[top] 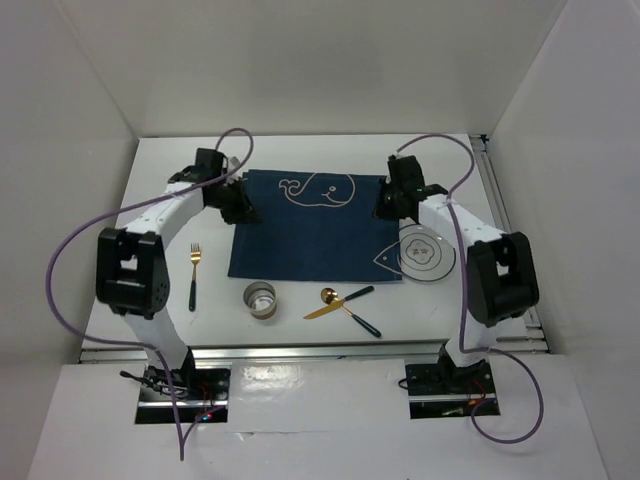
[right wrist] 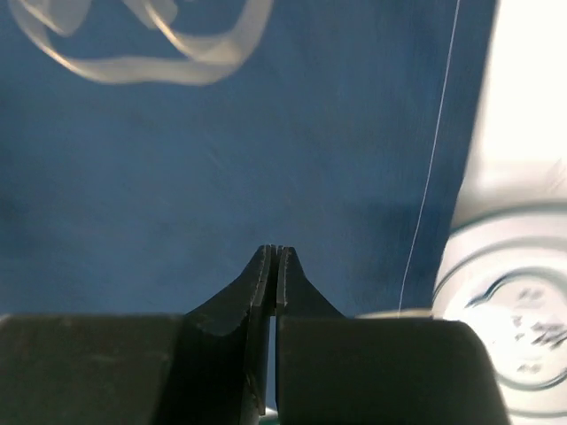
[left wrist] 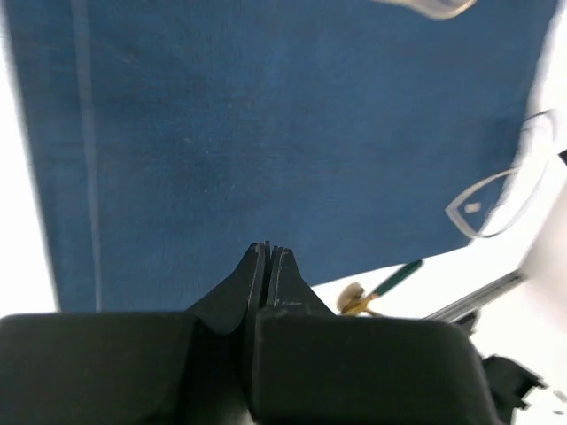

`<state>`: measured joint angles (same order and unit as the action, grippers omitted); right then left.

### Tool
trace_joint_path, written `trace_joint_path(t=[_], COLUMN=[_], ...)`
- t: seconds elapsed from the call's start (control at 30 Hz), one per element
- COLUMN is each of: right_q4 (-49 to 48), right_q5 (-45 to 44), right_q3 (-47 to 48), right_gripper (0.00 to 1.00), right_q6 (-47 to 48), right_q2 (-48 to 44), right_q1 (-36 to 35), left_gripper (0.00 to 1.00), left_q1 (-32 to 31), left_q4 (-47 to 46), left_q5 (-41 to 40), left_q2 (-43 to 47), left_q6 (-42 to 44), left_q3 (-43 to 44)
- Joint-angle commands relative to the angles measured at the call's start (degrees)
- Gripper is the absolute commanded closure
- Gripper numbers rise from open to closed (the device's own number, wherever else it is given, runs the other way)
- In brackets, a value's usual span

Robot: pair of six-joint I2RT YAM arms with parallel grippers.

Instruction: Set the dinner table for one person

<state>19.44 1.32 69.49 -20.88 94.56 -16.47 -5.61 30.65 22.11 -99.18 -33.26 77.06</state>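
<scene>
The white dinner table [top: 300, 335] carries a navy placemat [top: 310, 225] with whale drawings at its middle. A white plate [top: 427, 253] lies at the mat's right edge, partly over it. A gold fork [top: 194, 275] with a dark handle lies left of the mat. In front of it are a small metal cup [top: 259, 299], a gold spoon [top: 329, 295] and a gold knife [top: 320, 312], crossed. My left gripper [top: 245, 212] [left wrist: 267, 250] hovers over the mat's left edge, shut and holding nothing. My right gripper [top: 385, 208] [right wrist: 275, 250] hovers over the mat's right side near the plate [right wrist: 514, 292], also shut on nothing.
Metal rails [top: 500, 200] run along the table's right and front edges. White walls enclose the back and both sides. Purple cables [top: 60, 260] loop from both arms. The spoon [left wrist: 354, 297] shows past the mat's edge in the left wrist view.
</scene>
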Motion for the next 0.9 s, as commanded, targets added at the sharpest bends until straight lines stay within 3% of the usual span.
trace_joint_path(t=[0.0, 0.2, 0.37, 0.63, 0.87], right_q4=[7.97, 5.89, 4.73, 4.11, 3.50], right_q5=[1.30, 3.42, 4.48, 5.71, 3.25], right_q3=[1.08, 0.30, 1.51, 6.61, 3.81], right_gripper=[1.00, 1.00, 1.00, 1.00, 1.00], right_q6=[-2.32, -2.32, -2.32, -2.32, -2.93], right_q2=[4.04, 9.67, 14.15, 21.88, 21.98], right_q1=[-0.67, -3.39, -3.92, -3.92, -4.45], left_gripper=[1.00, 1.00, 1.00, 1.00, 1.00], left_q1=[-2.04, -2.05, 1.03, 4.81, 5.34], left_q4=[5.45, 8.80, 8.81, 8.81, 8.28], left_q5=[-2.06, -8.99, -9.09, -10.24, -8.66], left_q2=[-7.84, -14.90, -19.03, -20.96, -19.56], left_q6=[2.93, 2.24, 2.23, 2.93, 3.55], left_q3=[3.27, 6.08, 6.09, 6.09, 3.02])
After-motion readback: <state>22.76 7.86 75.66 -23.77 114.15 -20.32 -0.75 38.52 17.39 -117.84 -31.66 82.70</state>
